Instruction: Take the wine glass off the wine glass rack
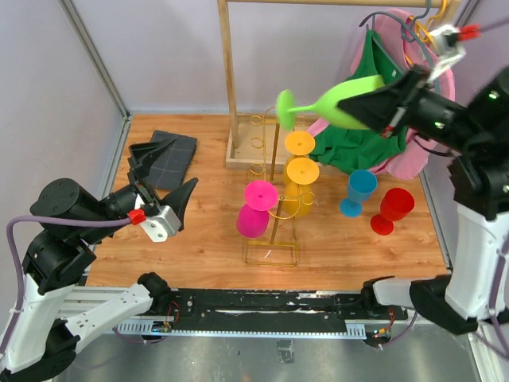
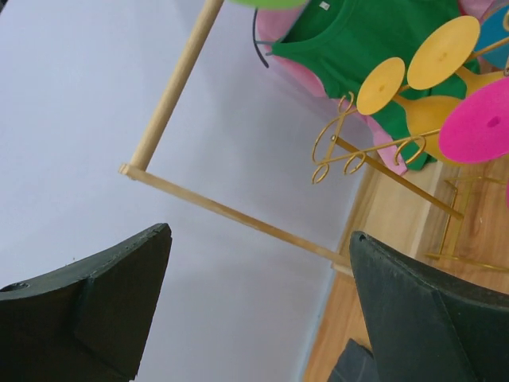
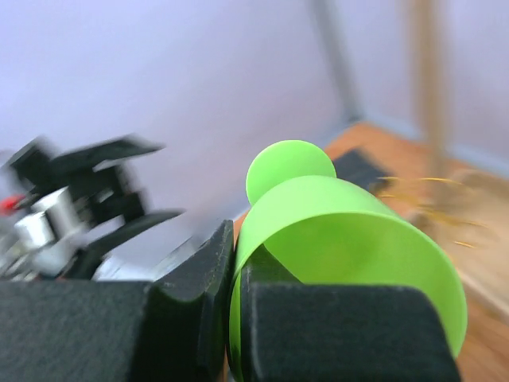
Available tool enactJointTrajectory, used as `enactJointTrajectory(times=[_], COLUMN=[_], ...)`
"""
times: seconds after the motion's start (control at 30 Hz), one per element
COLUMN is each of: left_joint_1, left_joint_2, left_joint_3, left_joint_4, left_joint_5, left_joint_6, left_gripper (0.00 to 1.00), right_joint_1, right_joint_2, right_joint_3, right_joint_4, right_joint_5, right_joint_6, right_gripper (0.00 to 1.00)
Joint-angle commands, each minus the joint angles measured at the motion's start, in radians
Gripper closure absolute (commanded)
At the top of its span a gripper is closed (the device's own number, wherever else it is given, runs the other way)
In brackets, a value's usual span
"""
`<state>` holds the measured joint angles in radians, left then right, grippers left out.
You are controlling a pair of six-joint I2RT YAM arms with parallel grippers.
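Note:
A lime green wine glass hangs in the air at the upper right, lying sideways with its foot pointing left, clear of the rack. My right gripper is shut on its bowl. In the right wrist view the fingers pinch the rim wall of the green glass. The gold wire wine glass rack stands mid-table and carries two yellow glasses and a pink glass. My left gripper is open and empty at the left; its wrist view shows it facing the rack.
A blue glass and a red glass stand on the table right of the rack. A wooden clothes rail rises behind it, with a green shirt hanging at the back right. A dark folded cloth lies at the back left.

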<state>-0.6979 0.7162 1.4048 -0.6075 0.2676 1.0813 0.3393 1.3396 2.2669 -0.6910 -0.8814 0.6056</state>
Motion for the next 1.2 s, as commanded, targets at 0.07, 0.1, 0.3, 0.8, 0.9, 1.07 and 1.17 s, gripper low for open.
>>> enactJointTrajectory(times=[0.07,0.1,0.3,0.8,0.9,1.07,1.17], left_joint_1=[-0.005,-0.005,-0.005,-0.005,-0.005,-0.005,-0.005], left_joint_2=[-0.023,-0.02,-0.02,0.002,0.005,0.002,0.003], left_joint_3=[-0.027,-0.023,-0.049,-0.116,-0.112,-0.124,-0.123], left_joint_4=[0.088,0.087,0.089,0.162,0.148,0.143,0.144], left_joint_5=[-0.095,-0.097,-0.084,-0.062,-0.058,-0.053,-0.052], left_joint_6=[-0.121,-0.128,-0.15,-0.231,-0.238,-0.254,-0.265], left_gripper=[0.01,0.01,0.01,0.01,0.01,0.01,0.01], right_joint_1=[-0.251,-0.25,-0.25,-0.097,-0.095,-0.094,-0.096], right_joint_2=[-0.177,-0.204,-0.391,-0.518,-0.527,-0.454,-0.378], right_joint_3=[-0.01,-0.026,-0.172,-0.47,-0.553,-0.559,-0.492], right_joint_4=[-0.21,-0.229,-0.289,-0.724,-0.696,-0.547,-0.478], right_joint_5=[0.542,0.703,1.27,1.744,1.688,1.572,1.545], right_joint_6=[-0.275,-0.311,-0.442,-0.174,-0.137,-0.17,-0.219], right_gripper=[0.99,0.99,0.99,1.0,0.99,0.99,0.99])
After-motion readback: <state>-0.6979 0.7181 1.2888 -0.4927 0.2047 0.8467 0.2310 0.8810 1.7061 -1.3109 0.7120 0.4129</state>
